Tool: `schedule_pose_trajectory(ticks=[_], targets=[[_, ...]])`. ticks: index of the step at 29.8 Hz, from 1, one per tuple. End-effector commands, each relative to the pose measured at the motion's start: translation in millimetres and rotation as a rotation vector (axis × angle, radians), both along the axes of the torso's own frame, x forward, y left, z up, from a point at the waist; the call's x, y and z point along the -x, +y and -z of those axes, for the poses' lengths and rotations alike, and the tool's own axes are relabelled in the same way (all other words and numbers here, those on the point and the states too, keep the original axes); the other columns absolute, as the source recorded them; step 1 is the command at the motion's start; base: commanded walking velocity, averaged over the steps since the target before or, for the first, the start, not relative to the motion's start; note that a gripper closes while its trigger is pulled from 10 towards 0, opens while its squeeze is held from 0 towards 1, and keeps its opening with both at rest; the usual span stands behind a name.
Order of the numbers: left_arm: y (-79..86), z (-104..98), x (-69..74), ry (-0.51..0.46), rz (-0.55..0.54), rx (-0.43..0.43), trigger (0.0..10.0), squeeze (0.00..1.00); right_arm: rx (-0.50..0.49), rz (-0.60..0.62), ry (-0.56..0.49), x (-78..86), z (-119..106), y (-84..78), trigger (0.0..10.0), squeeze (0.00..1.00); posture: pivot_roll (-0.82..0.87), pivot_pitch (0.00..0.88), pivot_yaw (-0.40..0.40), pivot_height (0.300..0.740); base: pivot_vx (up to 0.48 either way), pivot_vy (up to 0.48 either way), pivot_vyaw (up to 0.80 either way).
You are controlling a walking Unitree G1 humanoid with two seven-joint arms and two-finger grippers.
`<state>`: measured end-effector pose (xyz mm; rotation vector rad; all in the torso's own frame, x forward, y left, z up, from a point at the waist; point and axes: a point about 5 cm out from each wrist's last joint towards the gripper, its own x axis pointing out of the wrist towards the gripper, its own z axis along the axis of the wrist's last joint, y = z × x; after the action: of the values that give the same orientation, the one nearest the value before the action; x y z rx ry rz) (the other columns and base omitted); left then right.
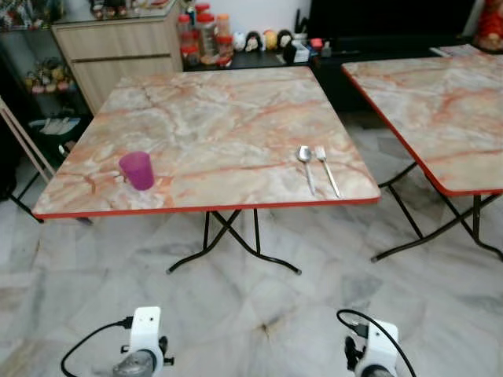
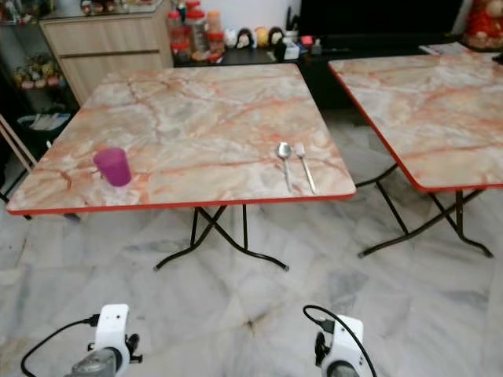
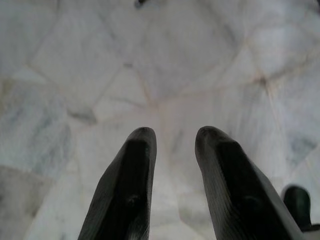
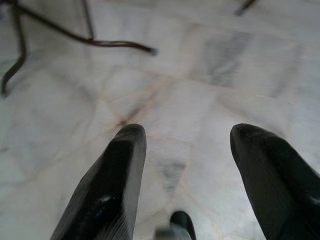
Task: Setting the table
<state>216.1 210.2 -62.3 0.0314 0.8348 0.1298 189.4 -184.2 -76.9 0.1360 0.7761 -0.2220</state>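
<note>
Nearest to me, both arms hang low over the pale marble floor (image 1: 259, 314). My left gripper (image 3: 172, 135) holds nothing and its jaws stand narrowly apart; my right gripper (image 4: 187, 132) holds nothing either, with its jaws set wide. Beyond them stands the worktop (image 1: 220, 110), a marble-patterned folding table with a red edge and black crossed legs. A purple cup (image 1: 137, 170) stands upright near its near left corner. Toward the near right corner a spoon (image 1: 306, 164) and a fork (image 1: 326, 168) lie just beside each other, the spoon on the left, handles pointing to the near edge. A second table (image 1: 440, 102) of the same pattern stands to the right. At the far wall are a wooden cabinet (image 1: 118, 51) and some red-lidded jars (image 1: 206, 33).
</note>
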Motion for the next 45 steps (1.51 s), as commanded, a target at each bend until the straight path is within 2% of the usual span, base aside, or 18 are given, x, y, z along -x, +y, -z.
schedule_pose_trajectory(ticks=[1, 22, 26, 31, 36, 41, 45], targets=[[-1.8, -1, -1.9, -0.007, -0.001, 0.001, 10.0, 0.0, 0.0, 0.003, 0.005, 0.6, 0, -1.7, 10.0, 0.0, -0.04, 0.0, 0.044, 0.74, 0.356, 0.0, 0.0], [-4.6, 2, 1.4, 0.007, 0.001, 0.004, 10.0, 0.0, 0.031, -0.034, 0.01, -0.2, -1, -7.0, 10.0, 0.0, -0.05, 0.0, 0.034, 0.74, 0.332, 0.0, 0.12], [-5.0, 4, 4.0, 0.021, 0.01, 0.005, 10.0, 0.0, 0.035, -0.044, 0.008, -0.8, -1, -7.2, 10.0, 0.0, -0.05, 0.0, 0.033, 0.74, 0.0, 0.0, 0.0], [-4.3, 7, 10.8, 0.042, 0.009, 0.0, 10.0, 0.0, 0.054, -0.112, -0.015, -0.3, -2, -3.1, 10.0, 0.0, -0.05, 0.0, 0.028, 0.74, 0.0, 0.0, 0.0], [-3.5, 10, 16.8, 0.055, 0.009, -0.002, 10.0, 0.0, 0.112, -0.193, -0.055, 6.8, -1, -0.6, 10.0, 0.0, -0.05, 0.0, 0.022, 0.74, 0.0, 0.0, 0.0], [-2.5, 12, 20.4, 0.062, 0.011, -0.004, 10.0, 0.0, 0.197, -0.24, -0.177, 9.8, -10, -6.8, 10.0, 0.0, -0.06, 0.0, 0.018, 0.74, 0.0, 0.0, 0.0], [-3.1, 12, 21.0, 0.065, 0.016, -0.005, 10.0, 0.0, 0.235, -0.252, -0.234, 12.9, -14, -11.1, 10.0, 0.0, -0.07, 0.0, 0.016, 0.74, 0.0, 0.0, 0.0]])
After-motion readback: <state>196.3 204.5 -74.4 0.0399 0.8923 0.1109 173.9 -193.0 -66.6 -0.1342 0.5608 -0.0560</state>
